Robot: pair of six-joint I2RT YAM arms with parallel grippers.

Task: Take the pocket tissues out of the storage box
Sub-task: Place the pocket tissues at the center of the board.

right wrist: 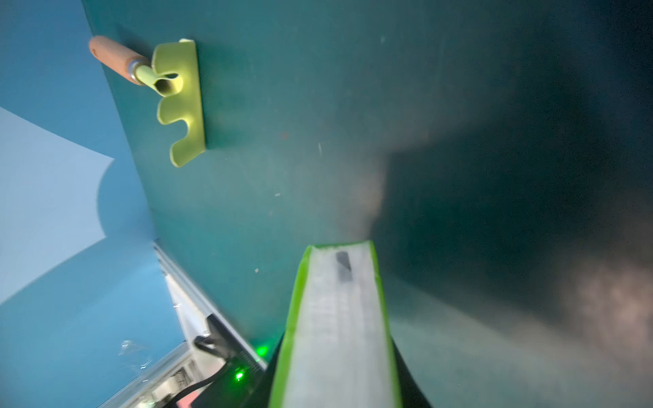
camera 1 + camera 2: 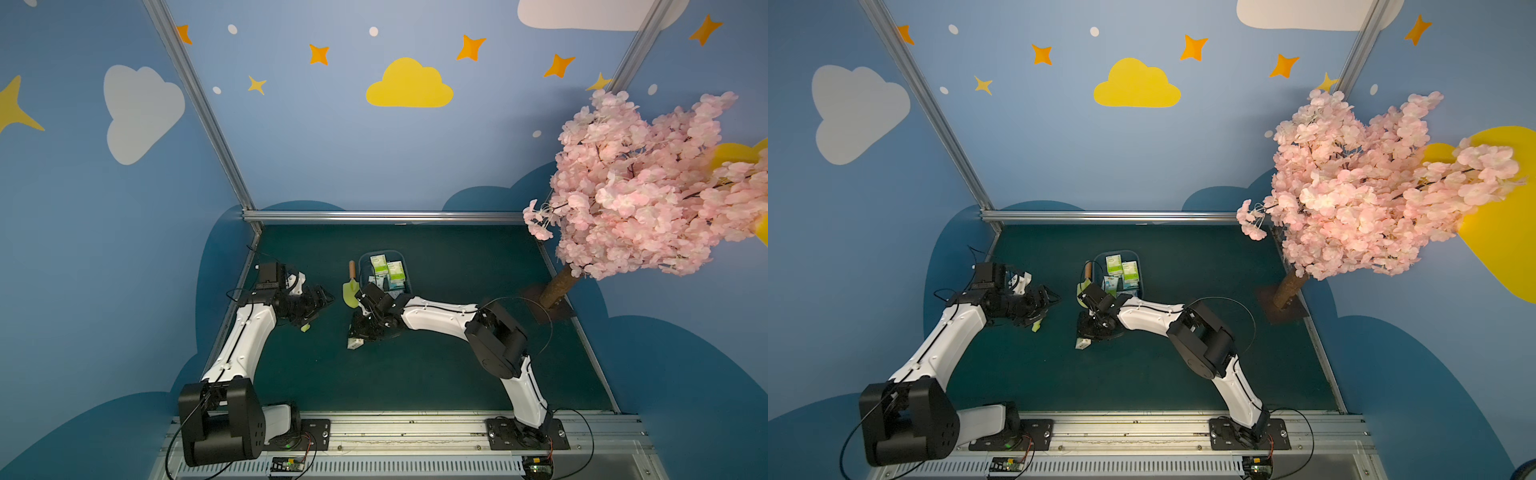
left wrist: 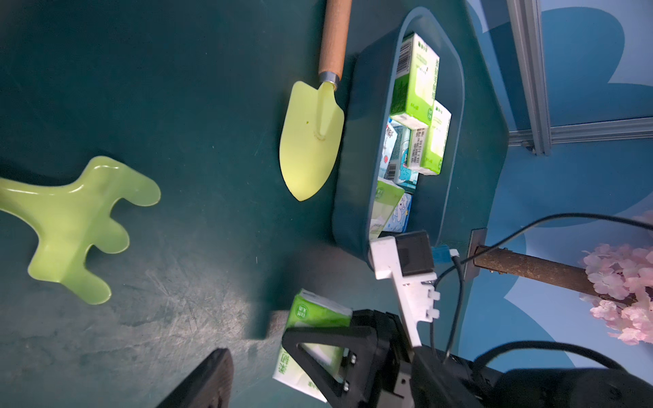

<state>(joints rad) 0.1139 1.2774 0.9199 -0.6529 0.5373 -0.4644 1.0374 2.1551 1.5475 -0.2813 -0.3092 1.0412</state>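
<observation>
Green matting [image 2: 415, 374] on the table, blue cartoon-sky walls all round. One green-and-white tissue pack [image 1: 335, 318] is already out of the box [image 3: 353, 169]. The right gripper [image 2: 362, 334] has it, jaws closed snug on its two broad faces. It hangs low over the matting at roughly 7 o'clock from the box, a bit tilted. I can't tell whether a corner is touching down yet.

The other packs [image 3: 417, 77], green ones and blue ones, are left in the box in a jumble, some on edge and some leaning on their neighbours.

My take on doing this bit well: level the pack first, then ease it down until it sits flat on the matting before letting go, otherwise it'll flop or skid. After that, lift straight up so the fingers don't drag it along. Drop it well short of the box so there's room for the next ones.

Watch the neighbours too. A trowel [image 3: 311, 141] lies just beside the box wall at 9 o'clock, and a green rake [image 3: 77, 226] sits further out at about 8 o'clock. The left gripper [image 2: 323, 298] hovers over the rake, jaws looking spread and empty as far as I can see.
</observation>
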